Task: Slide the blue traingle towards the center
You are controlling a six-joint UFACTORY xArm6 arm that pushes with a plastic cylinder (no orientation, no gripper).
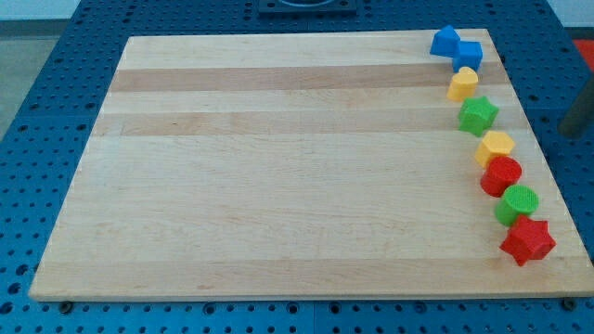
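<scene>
Eight blocks lined the board's (278, 186) right edge; the blue triangle (445, 40) sat unmoved at the top corner, my tip (574, 133) off-board, touching nothing.

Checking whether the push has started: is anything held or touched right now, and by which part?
Nothing is held. My tip sits off the board at the view's right, apart from every block; the blue triangle lies untouched in the top right corner.
</scene>
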